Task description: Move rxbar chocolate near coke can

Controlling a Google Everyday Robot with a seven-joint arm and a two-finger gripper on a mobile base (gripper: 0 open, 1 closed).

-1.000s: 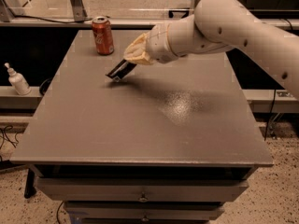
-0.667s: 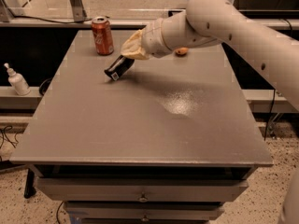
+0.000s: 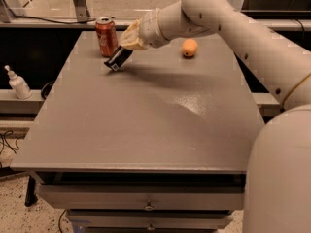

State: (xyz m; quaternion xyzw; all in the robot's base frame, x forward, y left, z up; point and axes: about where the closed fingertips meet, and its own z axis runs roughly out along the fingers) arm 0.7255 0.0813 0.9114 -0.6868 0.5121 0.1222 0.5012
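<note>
Obs. The gripper is in the upper left of the frame, low over the far left part of the table, with the arm reaching in from the right edge. Its pale fingers are pinched on the upper end of the rxbar chocolate. The bar hangs from them at a slant, its lower end pointing down and to the left. We cannot tell whether that lower corner touches the tabletop or sits just above it, because the shadow beneath merges with the dark wrapper.

Position. The bar is just right of the coke can and slightly nearer the camera. The two are close but apart. The can stands upright near the far left edge. An orange lies well to the right of both, clear of the arm's working area.

Handling. We judge the bar light and flat, with a slick foil wrapper and a firm but slightly bendable core. Gripped at one end it can pivot or slide in the fingers, so a hold across the narrow width near the middle would be steadier. The can is likely light and easy to tip, so any sideways brush should be avoided.

Status. We judge the task nearly done. What remains is setting the bar down flat and releasing it.
</note>
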